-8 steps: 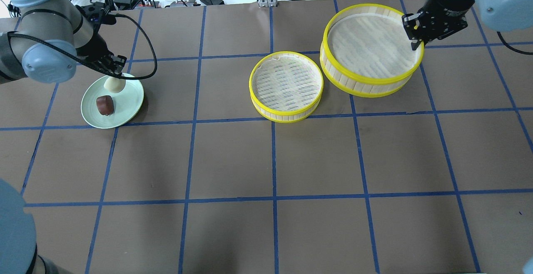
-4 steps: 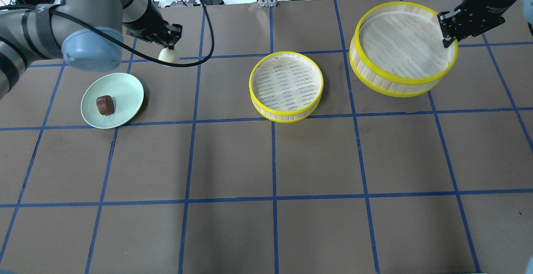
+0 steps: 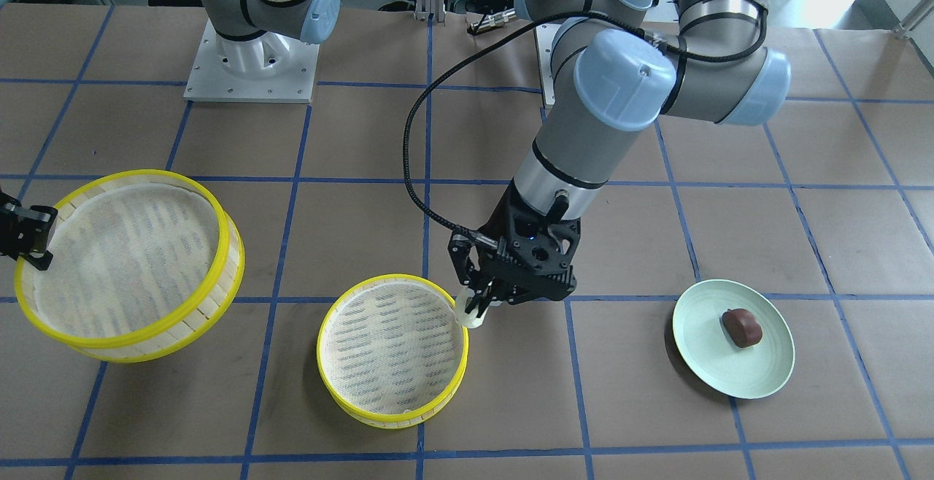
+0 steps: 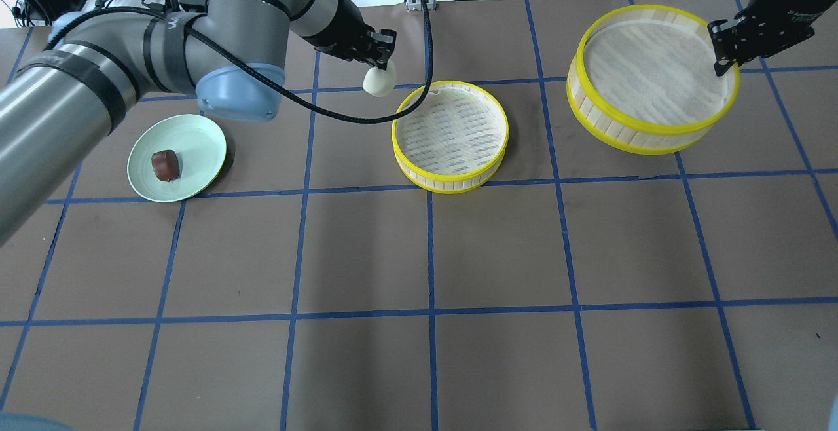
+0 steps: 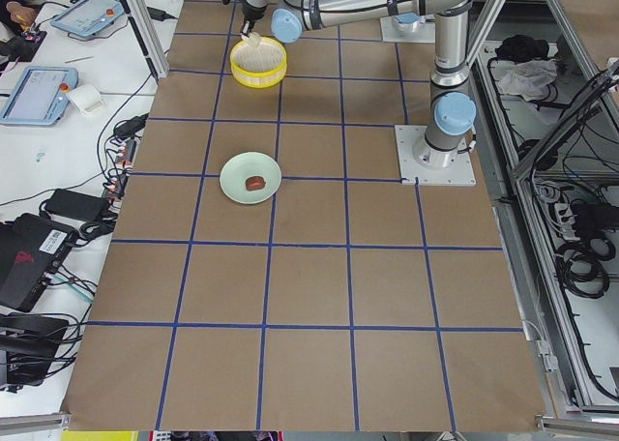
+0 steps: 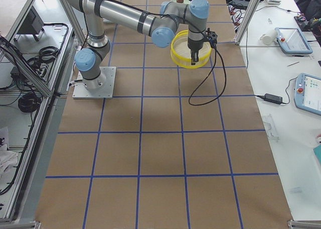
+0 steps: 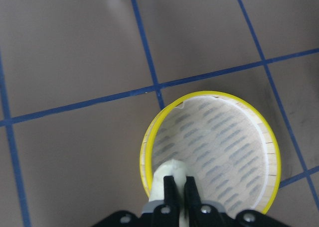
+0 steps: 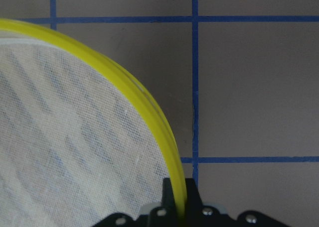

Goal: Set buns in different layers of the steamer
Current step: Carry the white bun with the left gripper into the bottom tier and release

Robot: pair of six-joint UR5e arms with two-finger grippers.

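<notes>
My left gripper (image 4: 383, 66) is shut on the creamy white bun (image 4: 378, 82) and holds it in the air near the left rim of the steamer tier (image 4: 450, 135) that rests on the table. The wrist view shows the bun (image 7: 168, 173) between the fingers above that tier (image 7: 219, 147). My right gripper (image 4: 722, 64) is shut on the yellow rim of the other steamer tier (image 4: 655, 77) and holds it tilted at the far right; its rim (image 8: 149, 112) shows in the right wrist view. The brown bun (image 4: 165, 164) lies on the pale green plate (image 4: 200, 146).
Blue tape lines grid the brown table. Cables and electronics lie past the far edge behind the left arm. In the front-facing view the plate (image 3: 762, 374) is right of the resting tier (image 3: 392, 349), and the held tier (image 3: 128, 261) is at the left.
My left gripper lifted the white bun off the plate and carried it right to the resting tier's edge. My right gripper moved the held tier further right.
</notes>
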